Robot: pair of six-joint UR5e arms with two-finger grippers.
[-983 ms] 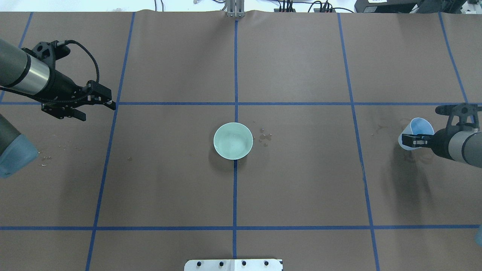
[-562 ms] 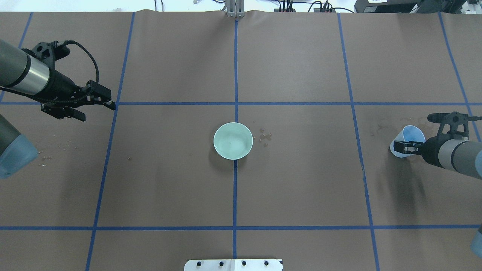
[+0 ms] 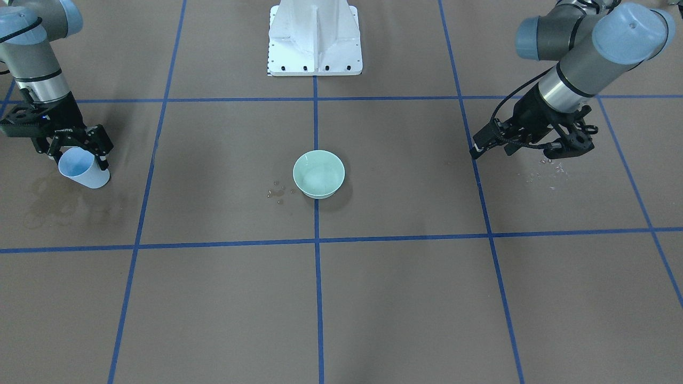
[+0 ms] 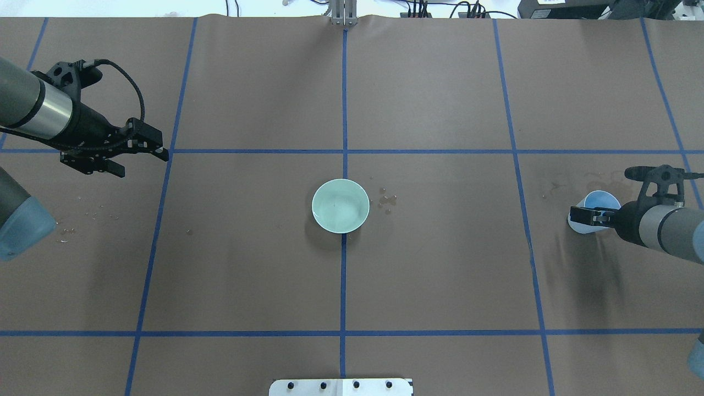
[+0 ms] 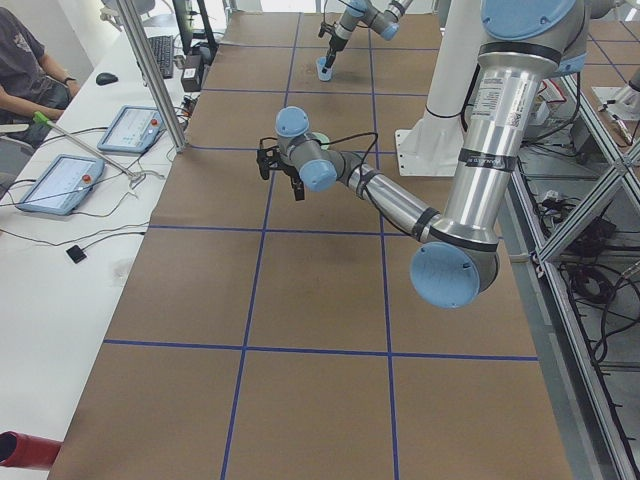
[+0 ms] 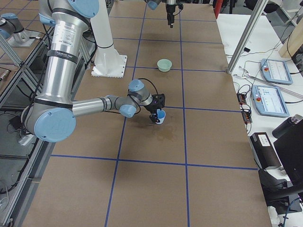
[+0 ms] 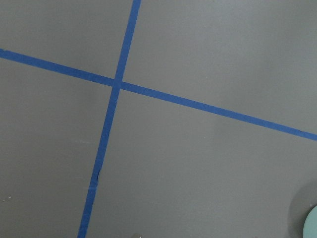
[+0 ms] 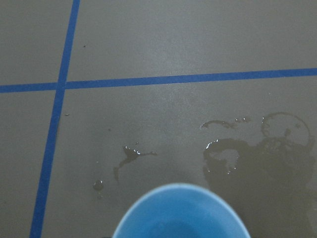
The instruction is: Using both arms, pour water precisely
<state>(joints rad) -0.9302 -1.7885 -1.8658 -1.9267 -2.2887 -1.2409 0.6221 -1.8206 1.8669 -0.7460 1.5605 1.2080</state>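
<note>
My right gripper (image 4: 583, 215) is opening around a pale blue cup (image 4: 597, 199) at the table's right side, low over the paper. The cup also shows in the front view (image 3: 83, 170) and at the bottom of the right wrist view (image 8: 181, 213). A mint green bowl (image 4: 340, 205) stands at the table's centre, far from both grippers. Water shows as drops beside the bowl (image 4: 386, 201) and as wet patches (image 8: 225, 151) near the cup. My left gripper (image 4: 143, 163) is open and empty, hovering at the far left.
Brown paper with a blue tape grid (image 4: 345, 151) covers the table. The white pedestal base (image 3: 315, 37) stands at the robot's side. Small drops lie under the left arm (image 3: 549, 169). An operator (image 5: 25, 70) with tablets sits beyond the table's far edge.
My right gripper has carried the cup a little toward the bowl and toward the robot's side of the table. The left arm has not moved.
</note>
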